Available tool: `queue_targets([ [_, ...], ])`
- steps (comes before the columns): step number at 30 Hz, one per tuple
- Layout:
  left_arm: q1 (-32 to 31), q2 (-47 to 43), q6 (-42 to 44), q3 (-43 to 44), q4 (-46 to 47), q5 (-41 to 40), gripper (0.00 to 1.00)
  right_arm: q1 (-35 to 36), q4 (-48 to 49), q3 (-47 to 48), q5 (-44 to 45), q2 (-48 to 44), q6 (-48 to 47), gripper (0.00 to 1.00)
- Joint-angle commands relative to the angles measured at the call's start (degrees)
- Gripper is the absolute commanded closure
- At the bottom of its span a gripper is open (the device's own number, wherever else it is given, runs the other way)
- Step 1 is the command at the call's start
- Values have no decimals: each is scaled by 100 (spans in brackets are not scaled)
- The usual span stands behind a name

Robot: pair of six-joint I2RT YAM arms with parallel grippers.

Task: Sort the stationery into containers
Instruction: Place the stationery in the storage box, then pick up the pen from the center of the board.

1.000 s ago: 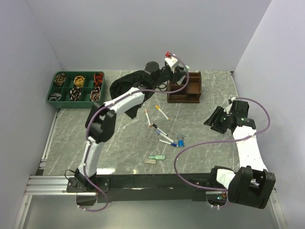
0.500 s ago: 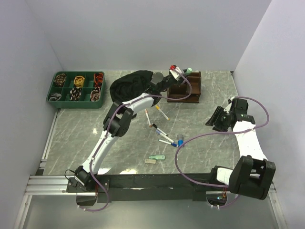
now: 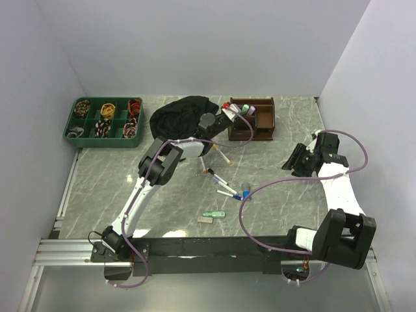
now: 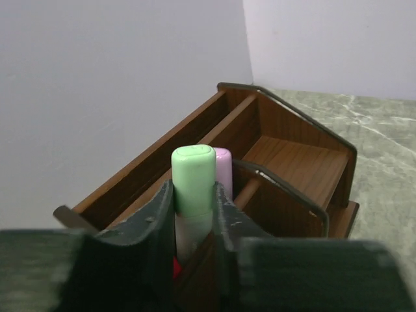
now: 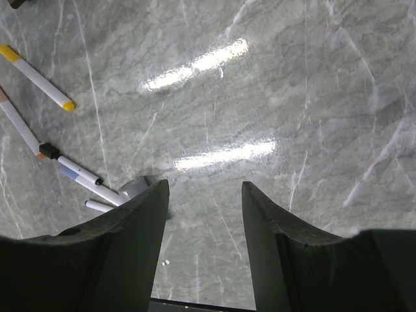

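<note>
From above, the left fingers (image 3: 238,110) have dropped from well over the wooden organiser (image 3: 261,127) a second ago to its rim. The green highlighter (image 3: 246,109) they carry now stands inside the box instead of above it. I judge this piece is all but placed and only the release remains. The right fingers (image 3: 296,161) have barely shifted. Nearer the robot than the left fingers, several pens (image 3: 220,177), a blue-capped piece (image 3: 246,194) and an eraser (image 3: 205,220) lie unsorted on the desk (image 3: 286,208). The green tray (image 3: 71,123) sits far out beyond the left fingers, past the black cloth (image 3: 179,117).

In the left wrist view, the fingers (image 4: 158,218) are clamped on the upright green highlighter (image 4: 193,166). A pink highlighter (image 4: 223,159) stands touching it just beyond. The organiser's dividers (image 4: 286,188) stretch ahead of the tips.

In the right wrist view, the fingers (image 5: 136,224) stand apart with nothing between them, above bare desk (image 5: 292,97). A yellow-capped pen (image 5: 36,77) and other pens (image 5: 78,172) lie off to one side.
</note>
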Motion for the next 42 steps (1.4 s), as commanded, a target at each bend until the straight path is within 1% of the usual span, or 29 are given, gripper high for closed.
queue_targets([
  [1,-47,-556,28,-208,725,-313,61,-51,103,176,26,37,-63,43],
  [3,-56,-722,73,-314,796,-393,48,-51,102,185,9,20,-54,43],
  [4,-56,-793,108,-436,822,-384,46,-51,103,185,0,-6,-46,43],
  [9,-65,-1557,143,-902,972,-261,42,-42,-11,255,-18,-155,-63,43],
  [11,-126,-2162,169,-1245,849,-296,40,-51,-134,351,-26,-208,-89,43],
  [12,-152,-2417,170,-1620,788,-357,40,-51,-170,378,-53,-287,-107,43],
  [13,-205,-3020,135,-1824,535,-497,39,-51,-205,404,-105,-331,-133,43],
  [15,-284,-3699,73,-2498,26,-708,39,-51,-205,414,-149,-463,-160,43],
  [16,-345,-4381,12,-2720,-317,-805,39,-51,-162,396,-211,-498,-212,43],
  [17,-363,-4719,-41,-2923,-1208,-937,39,-42,-144,344,-272,-534,-247,43],
  [18,-390,-5053,-146,-3247,-1704,-1008,38,-42,-117,308,-325,-603,-283,43],
  [19,-399,-5622,-391,-3363,-2222,-1017,38,-33,-91,291,-395,-630,-326,43],
  [20,-399,-5871,-515,-3416,-3524,-1078,38,-42,-100,273,-526,-657,-344,43],
  [21,-407,-6091,-647,-3426,-4137,-1157,37,-42,-108,264,-597,-692,-371,42],
  [22,-399,-6424,-1022,-3374,-4822,-1201,36,-42,-143,273,-650,-718,-423,42],
  [23,-399,-6558,-1087,-3330,-5377,-1236,35,-42,-170,316,-799,-736,-458,42],
  [24,-399,-6655,-1140,-3260,-6444,-1254,35,-42,-205,343,-887,-753,-511,42],
  [26,-399,-6831,-1245,-3215,-7251,-1324,34,-24,-380,474,-1247,-762,-923,42],
  [27,-399,-6892,-1272,-3311,-7864,-1412,34,71,-424,510,-1431,-797,-1038,43],
  [29,-311,-7243,-1333,-3696,-7984,-1430,34,326,-477,650,-1407,-859,-1293,44],
  [30,-215,-7418,-1368,-4177,-7871,-1300,34,684,-478,712,-1224,-903,-1363,44],
  [32,189,-7789,-1684,-4514,-7852,-1272,34,1002,-495,896,-1047,-920,-1504,44],
  [33,512,-7842,-1929,-4707,-7887,-1255,34,1343,-512,966,-898,-894,-1679,44],
  [35,839,-7991,-2123,-4849,-7940,-1018,34,1705,-583,1169,-713,-859,-1926,44],
  [36,1145,-8044,-2333,-4980,-7949,-956,34,1864,-609,1248,-625,-789,-2022,45],
  [37,1287,-8175,-2405,-5025,-7949,-782,33,2213,-644,1405,-398,-745,-2215,45],
  [38,1393,-8237,-2423,-5078,-7940,-754,33,2365,-662,1494,-309,-666,-2321,46],
  [41,1727,-8483,-2458,-5210,-7870,-771,33,2954,-671,1853,-1,-245,-2717,49],
  [42,1989,-8536,-2545,-5201,-7861,-719,33,3112,-653,1942,87,26,-2778,50],
])
